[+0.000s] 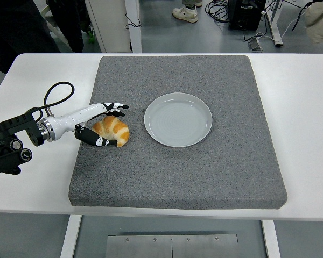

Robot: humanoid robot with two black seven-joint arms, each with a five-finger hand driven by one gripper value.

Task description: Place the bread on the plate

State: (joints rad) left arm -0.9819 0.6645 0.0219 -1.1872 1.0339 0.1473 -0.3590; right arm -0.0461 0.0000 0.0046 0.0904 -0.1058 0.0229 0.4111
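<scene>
A golden croissant (113,130) lies on the grey mat (204,172), left of a pale round plate (178,119) that holds nothing. My left hand (109,125) reaches in from the left and brackets the bread. Its white fingers (116,108) stretch over the croissant's far side and the dark thumb (94,139) lies along its near side. The fingers are spread around the bread and have not closed on it. My right arm is out of view.
The mat covers most of the white table (307,123). A black cable (56,92) loops above my left forearm. People's legs and shoes, furniture legs and cables show on the floor beyond the far edge.
</scene>
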